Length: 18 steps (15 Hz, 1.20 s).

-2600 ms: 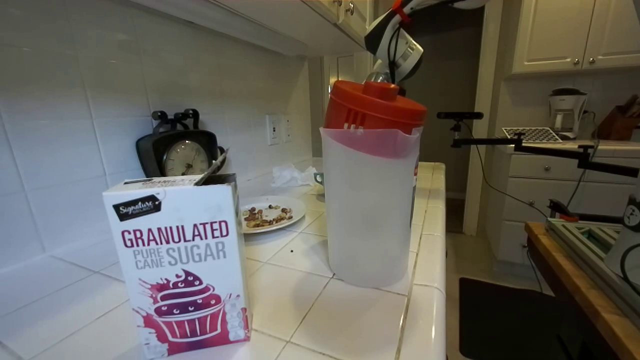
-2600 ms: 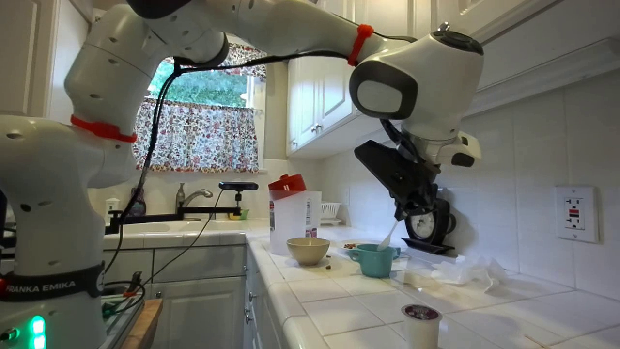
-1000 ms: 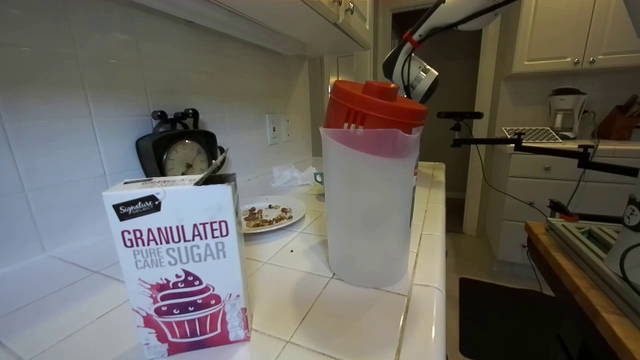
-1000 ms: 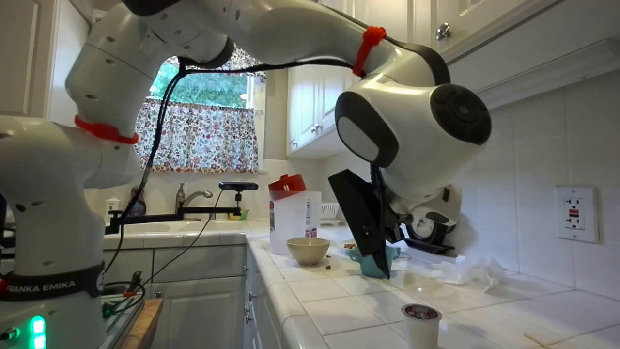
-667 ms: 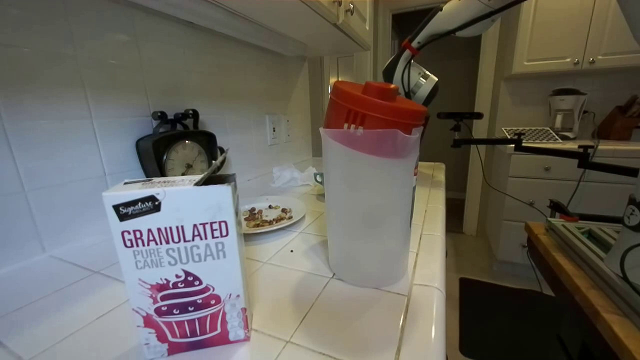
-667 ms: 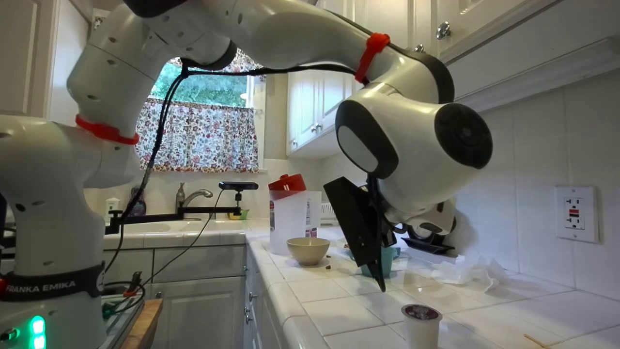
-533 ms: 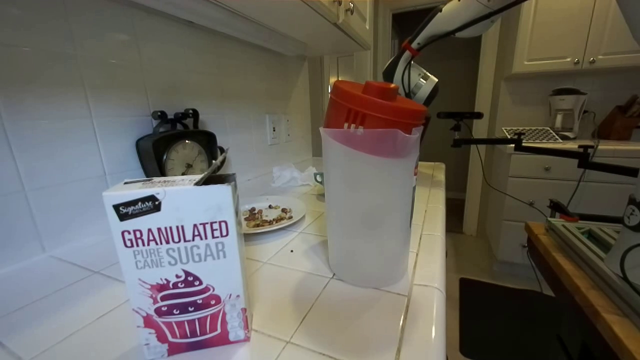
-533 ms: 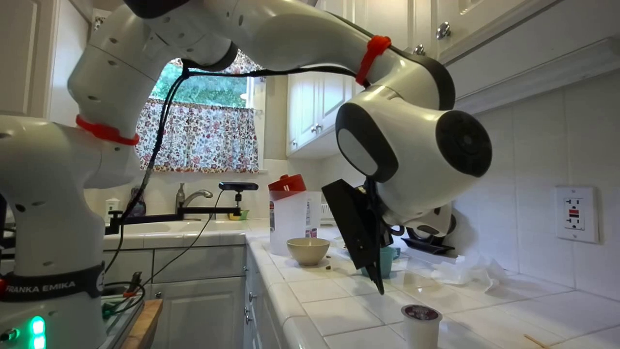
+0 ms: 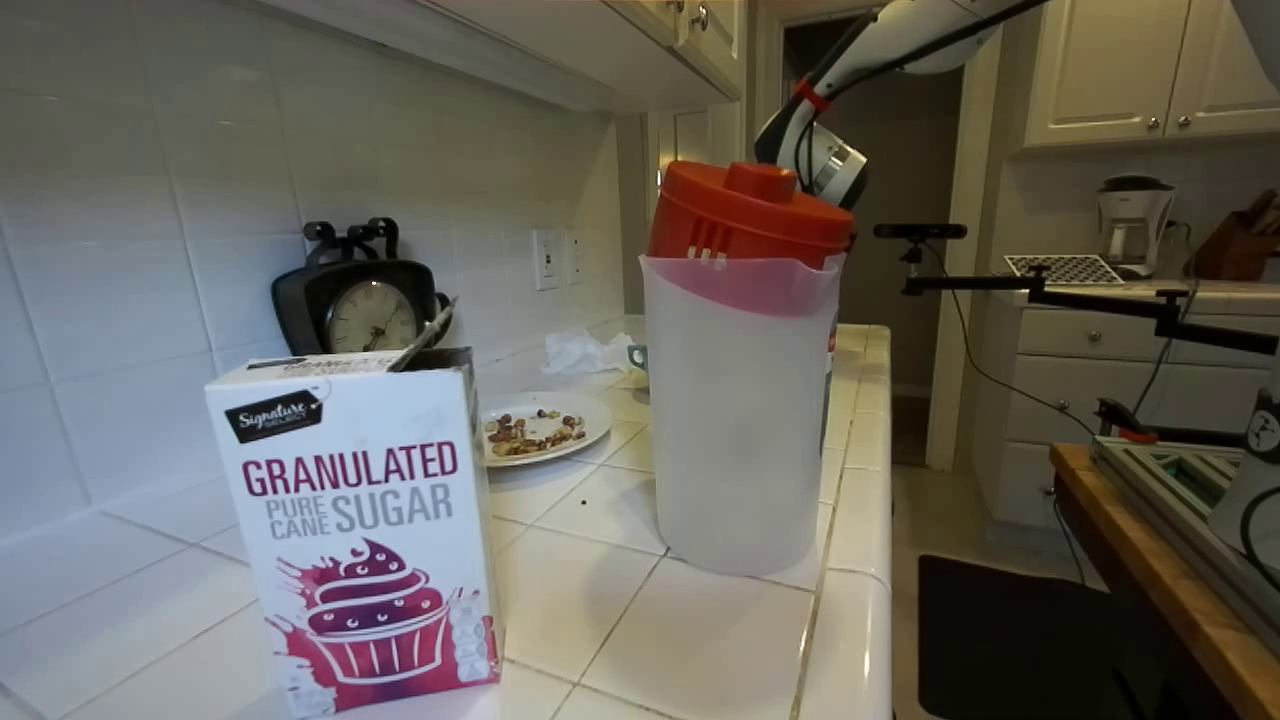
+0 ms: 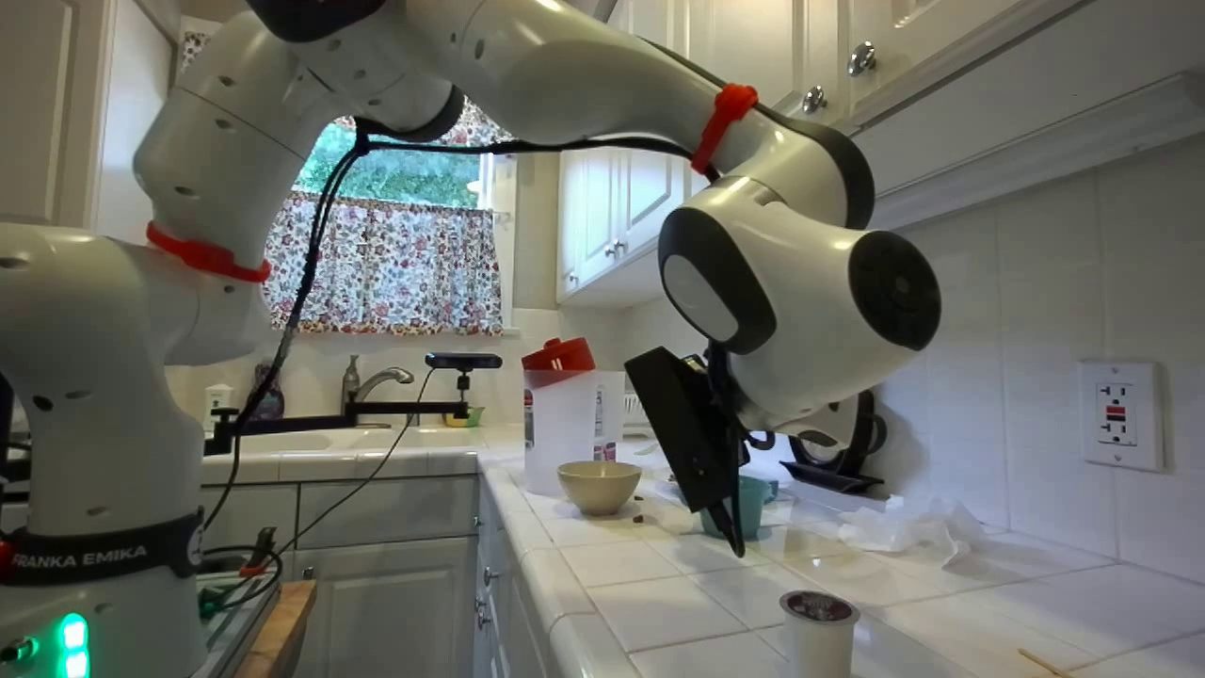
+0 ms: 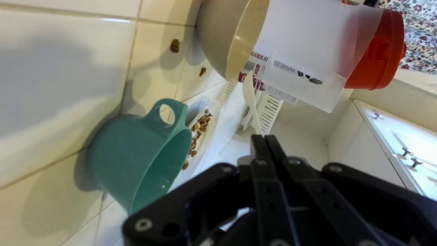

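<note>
A thin white plastic spoon (image 11: pixel 250 97) sticks out from the fingertips of my gripper (image 11: pixel 263 137), which is shut on its handle in the wrist view. Its far end overlaps the rim of a beige bowl (image 11: pixel 218 32) there; whether it carries anything cannot be told. The teal cup (image 11: pixel 119 159) with side handles lies left of my fingers, apart from them. Seen from an exterior view, the black wrist housing (image 10: pixel 682 428) hides the fingers and most of the spoon and covers part of the teal cup (image 10: pixel 753 504).
A pitcher (image 9: pixel 745 420) with a tilted red lid (image 9: pixel 755 210) stands near the counter edge, beyond the bowl. A plate of nuts (image 9: pixel 600 430), a sugar box (image 9: pixel 350 530), a black clock (image 9: pixel 355 295), a small pod cup (image 10: pixel 819 631) and crumpled paper (image 10: pixel 913 532) share the counter. Cabinets (image 10: pixel 753 56) hang above.
Earlier the spoon stood in the teal cup; it is now out, still held. My wrist has come down and turned, pointing the spoon away from that exterior camera. Lately it has shifted only slightly.
</note>
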Each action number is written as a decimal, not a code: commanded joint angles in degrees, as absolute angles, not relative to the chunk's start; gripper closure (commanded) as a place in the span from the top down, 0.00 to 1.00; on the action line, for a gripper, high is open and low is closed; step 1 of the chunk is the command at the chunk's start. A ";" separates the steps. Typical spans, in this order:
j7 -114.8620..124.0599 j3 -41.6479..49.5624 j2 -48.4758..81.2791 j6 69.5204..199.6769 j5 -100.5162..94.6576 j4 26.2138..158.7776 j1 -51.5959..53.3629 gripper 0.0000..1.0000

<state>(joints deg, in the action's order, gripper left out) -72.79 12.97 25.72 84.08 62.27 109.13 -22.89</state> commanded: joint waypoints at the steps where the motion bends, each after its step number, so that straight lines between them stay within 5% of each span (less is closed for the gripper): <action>1: -73.90 12.87 25.50 85.03 60.29 108.61 -20.82 0.01; 18: -70.38 10.19 17.42 96.71 43.89 109.98 -14.00 0.01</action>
<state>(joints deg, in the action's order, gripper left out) -71.04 10.97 18.75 95.36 46.44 109.00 -14.15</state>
